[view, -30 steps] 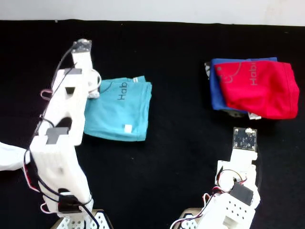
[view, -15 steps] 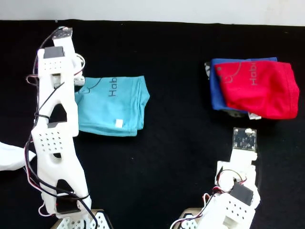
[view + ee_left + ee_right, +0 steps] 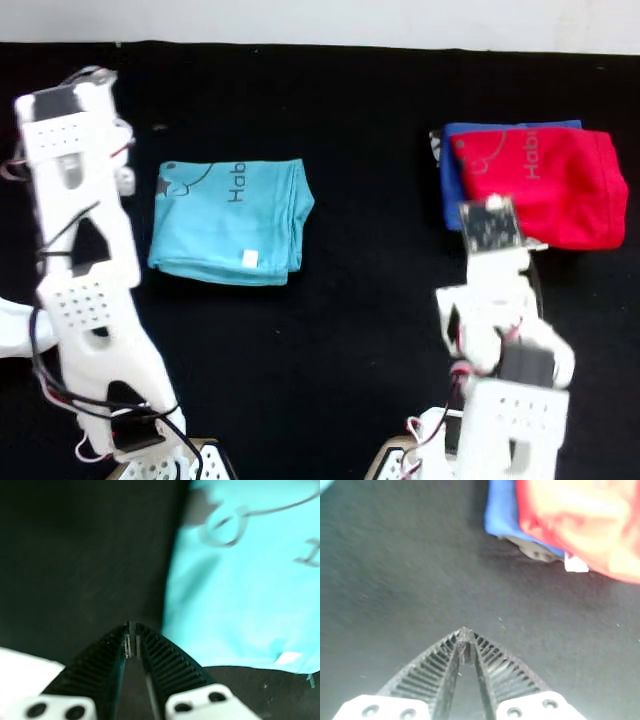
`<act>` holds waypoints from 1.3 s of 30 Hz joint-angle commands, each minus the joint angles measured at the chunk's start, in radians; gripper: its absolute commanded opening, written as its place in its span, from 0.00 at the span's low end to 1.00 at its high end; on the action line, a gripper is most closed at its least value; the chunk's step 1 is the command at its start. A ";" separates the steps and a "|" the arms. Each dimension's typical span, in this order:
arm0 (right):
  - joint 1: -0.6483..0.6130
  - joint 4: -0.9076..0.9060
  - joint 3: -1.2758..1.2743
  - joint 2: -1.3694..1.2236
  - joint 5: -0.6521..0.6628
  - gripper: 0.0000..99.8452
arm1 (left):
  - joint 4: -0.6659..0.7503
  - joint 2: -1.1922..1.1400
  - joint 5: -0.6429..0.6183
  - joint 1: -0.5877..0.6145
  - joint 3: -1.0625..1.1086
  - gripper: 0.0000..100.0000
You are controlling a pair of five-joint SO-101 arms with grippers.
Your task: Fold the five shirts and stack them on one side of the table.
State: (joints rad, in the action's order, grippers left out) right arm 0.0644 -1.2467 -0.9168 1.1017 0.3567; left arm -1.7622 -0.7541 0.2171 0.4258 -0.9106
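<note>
left claw (image 3: 131, 639) backed off teal shirt (image 3: 228, 222) edge, pressed together; right claw (image 3: 465, 645) moved toward red and blue shirts, also pressed together

The table (image 3: 370, 300) is covered in plain black. The turquoise shirt (image 3: 230, 220) carries a thin dark line drawing and dark letters near its collar, and it has a small white tag (image 3: 250, 260). The red shirt (image 3: 545, 185) is bright red with a faint greyish print of lines and letters. The blue shirt (image 3: 448, 190) is a plain royal blue, and beside it shows a bit of grey-white cloth (image 3: 537, 552). The left arm (image 3: 80, 260) and the right arm (image 3: 500, 400) are white with black parts and thin red and black wires (image 3: 45, 385). The left gripper (image 3: 131, 630) and the right gripper (image 3: 465, 635) have black fingers with a fine ribbed pattern, on white bases.
</note>
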 commanded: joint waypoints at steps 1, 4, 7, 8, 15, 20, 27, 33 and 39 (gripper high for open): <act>-0.139 -0.044 0.265 -0.283 -0.066 0.01 | -0.003 0.148 0.017 0.067 0.145 0.01; -0.303 -0.068 0.441 -0.496 -0.121 0.01 | 0.064 0.231 0.018 0.122 0.321 0.01; -0.464 -0.059 0.587 -0.690 -0.195 0.01 | 0.157 0.312 0.018 0.159 0.542 0.01; -0.515 -0.056 0.634 -0.759 -0.212 0.01 | 0.196 0.344 0.018 0.166 0.627 0.01; -0.783 -0.054 0.984 -1.230 -0.232 0.01 | 0.628 0.610 0.018 0.216 1.262 0.01; -0.878 -0.054 1.194 -1.451 -0.230 0.01 | 0.904 0.742 0.012 0.219 1.601 0.01; -0.858 -0.054 1.330 -1.710 -0.230 0.01 | 1.016 0.829 -0.051 0.216 1.719 0.01; -0.725 -0.073 1.391 -1.794 -0.229 0.01 | 1.026 0.829 -0.069 0.213 1.719 0.01; -0.673 -0.216 1.498 -1.794 -0.114 0.01 | 1.028 0.829 -0.069 0.211 1.719 0.01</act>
State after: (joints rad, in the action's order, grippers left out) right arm -0.6444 -1.3940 0.5010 -0.6981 0.1910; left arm -0.7465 0.0713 0.1573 0.6375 0.8048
